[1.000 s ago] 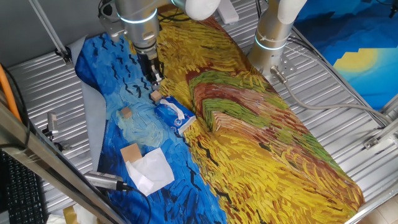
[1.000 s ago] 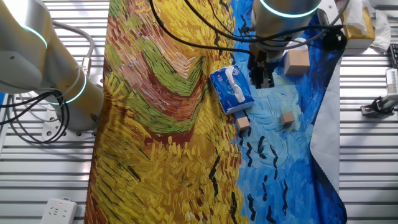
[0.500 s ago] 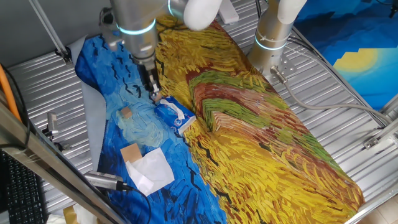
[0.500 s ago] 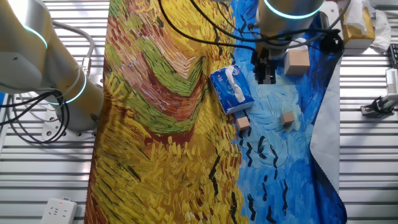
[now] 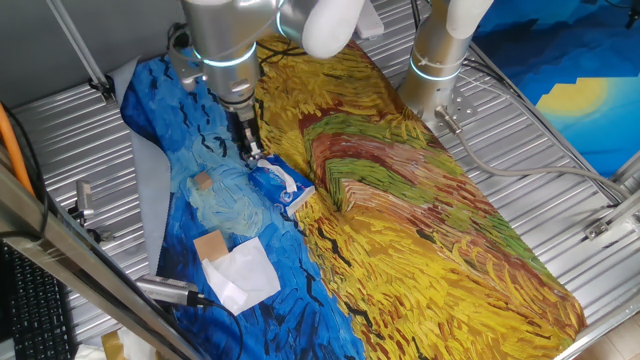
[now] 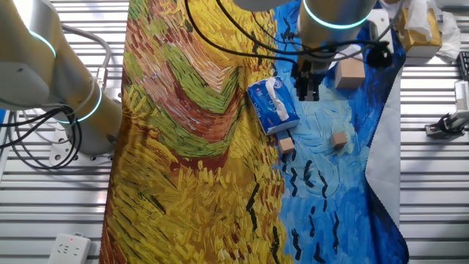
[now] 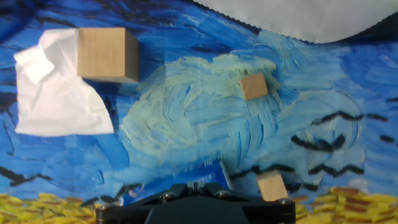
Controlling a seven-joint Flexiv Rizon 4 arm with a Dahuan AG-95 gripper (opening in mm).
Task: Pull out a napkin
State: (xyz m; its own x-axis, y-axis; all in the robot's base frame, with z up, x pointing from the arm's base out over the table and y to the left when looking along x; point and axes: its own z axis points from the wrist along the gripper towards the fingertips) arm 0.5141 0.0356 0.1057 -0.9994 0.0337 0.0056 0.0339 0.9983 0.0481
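Observation:
The small blue tissue pack (image 5: 280,190) lies on the painted cloth where blue meets yellow; it also shows in the other fixed view (image 6: 272,108) and at the bottom of the hand view (image 7: 202,178). A white tuft of napkin (image 5: 290,183) (image 6: 272,89) sticks out of its top slot. My gripper (image 5: 249,150) (image 6: 308,94) (image 7: 198,185) hangs low just beside the pack, over the blue cloth. Its fingers are together with nothing between them.
A flat white sheet (image 5: 245,275) (image 7: 56,99) lies by a large wooden block (image 5: 210,245) (image 6: 350,73) (image 7: 107,55). Two small blocks (image 6: 286,145) (image 6: 338,139) sit near the pack. A second arm's base (image 5: 440,60) stands beside the cloth. Crumpled white tissue (image 6: 425,15) lies on a box.
My gripper has come down and shifted slightly beside the blue pack. The pack, the blocks and the white sheet have not moved.

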